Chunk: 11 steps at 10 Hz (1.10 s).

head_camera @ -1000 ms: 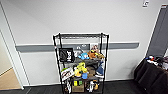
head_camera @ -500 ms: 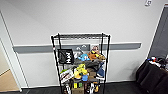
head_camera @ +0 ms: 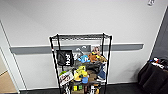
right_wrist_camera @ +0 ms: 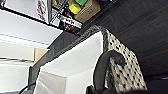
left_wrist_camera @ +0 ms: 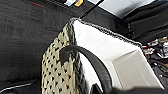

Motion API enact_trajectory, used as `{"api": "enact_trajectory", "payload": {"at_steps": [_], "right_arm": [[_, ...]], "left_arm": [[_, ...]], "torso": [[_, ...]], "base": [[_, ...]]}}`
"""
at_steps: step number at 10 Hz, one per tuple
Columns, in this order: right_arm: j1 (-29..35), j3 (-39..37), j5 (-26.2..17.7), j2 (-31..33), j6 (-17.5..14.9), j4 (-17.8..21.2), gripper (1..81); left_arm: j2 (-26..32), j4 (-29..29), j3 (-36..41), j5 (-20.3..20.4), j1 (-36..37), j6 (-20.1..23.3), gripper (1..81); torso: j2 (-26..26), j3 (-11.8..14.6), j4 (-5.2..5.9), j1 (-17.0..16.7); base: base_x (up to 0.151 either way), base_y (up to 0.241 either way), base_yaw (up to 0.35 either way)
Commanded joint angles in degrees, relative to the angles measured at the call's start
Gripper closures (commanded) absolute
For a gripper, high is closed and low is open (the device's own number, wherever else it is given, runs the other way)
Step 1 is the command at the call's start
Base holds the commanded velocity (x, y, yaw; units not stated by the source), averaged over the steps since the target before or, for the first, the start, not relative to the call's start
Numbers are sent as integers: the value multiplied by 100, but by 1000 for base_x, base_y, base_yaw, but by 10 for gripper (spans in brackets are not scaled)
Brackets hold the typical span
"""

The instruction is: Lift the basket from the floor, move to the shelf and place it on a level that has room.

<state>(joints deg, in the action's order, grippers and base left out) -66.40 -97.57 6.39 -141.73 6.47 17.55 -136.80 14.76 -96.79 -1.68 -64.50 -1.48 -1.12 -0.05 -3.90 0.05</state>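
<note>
You are closing on the shelf (head_camera: 80, 65): it is sitting larger in the head view than a second ago. Its top level (head_camera: 81, 37) is showing bare wire. The basket (left_wrist_camera: 82, 62) is hanging above the floor (left_wrist_camera: 22, 37), handle loops up at both wrists. Both tools are closed on the handles.

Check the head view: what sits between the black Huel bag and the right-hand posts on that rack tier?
In the head view, soft toys lie between the Huel bag and the shelf's right posts, blue and orange-brown ones.

The shelf (head_camera: 80, 62) looms seemingly nearer, lower in view.
</note>
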Motion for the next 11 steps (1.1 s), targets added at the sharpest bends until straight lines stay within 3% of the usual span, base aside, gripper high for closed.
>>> {"api": "enact_trajectory", "payload": {"at_steps": [1, 11], "right_arm": [[588, 126, -138, 133, 12, -15, 811], [491, 170, -111, 168, 3, -15, 811]], "left_arm": [[161, -26, 187, -166, 600, 33, 811], [153, -105, 196, -157, 521, 33, 811]], "torso": [[0, 0, 0, 0], [0, 0, 0, 0]], "base": [[117, 0, 0], [125, 0, 0]]}}
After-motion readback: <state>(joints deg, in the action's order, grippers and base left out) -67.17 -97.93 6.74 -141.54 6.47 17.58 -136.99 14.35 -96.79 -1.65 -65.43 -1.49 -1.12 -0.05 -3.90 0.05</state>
